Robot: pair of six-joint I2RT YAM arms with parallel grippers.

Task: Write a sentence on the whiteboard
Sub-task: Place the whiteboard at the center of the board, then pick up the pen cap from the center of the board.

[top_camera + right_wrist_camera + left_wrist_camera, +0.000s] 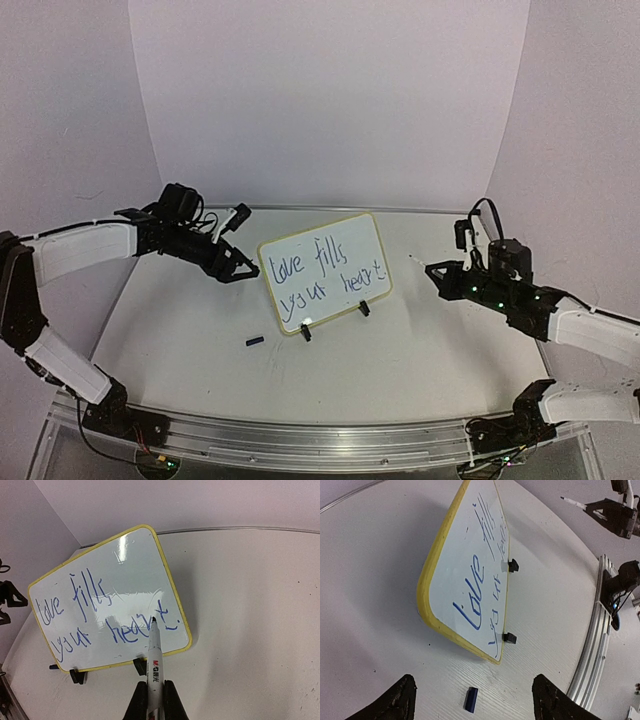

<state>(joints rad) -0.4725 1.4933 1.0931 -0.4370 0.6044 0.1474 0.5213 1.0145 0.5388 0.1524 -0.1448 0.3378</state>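
Observation:
The whiteboard [362,238] stands tilted back on two black clip feet [306,333] at mid-table. The sentence [318,268], in blue marker, reads "love fills your heart" in two lines. My left gripper [245,271] hovers just left of the board's left edge, open and holding nothing; its wrist view shows the yellow rim [431,570] and both dark fingertips [402,697] spread wide. My right gripper [436,270] sits right of the board, shut on a white marker [154,657]. The marker's tip [153,619] points toward the word "heart", clear of the board.
A small dark-blue marker cap [254,342] lies on the table in front of the board's left corner, below the left fingers [471,700]. An aluminium rail [320,440] runs along the near edge. White backdrop walls enclose the back and sides.

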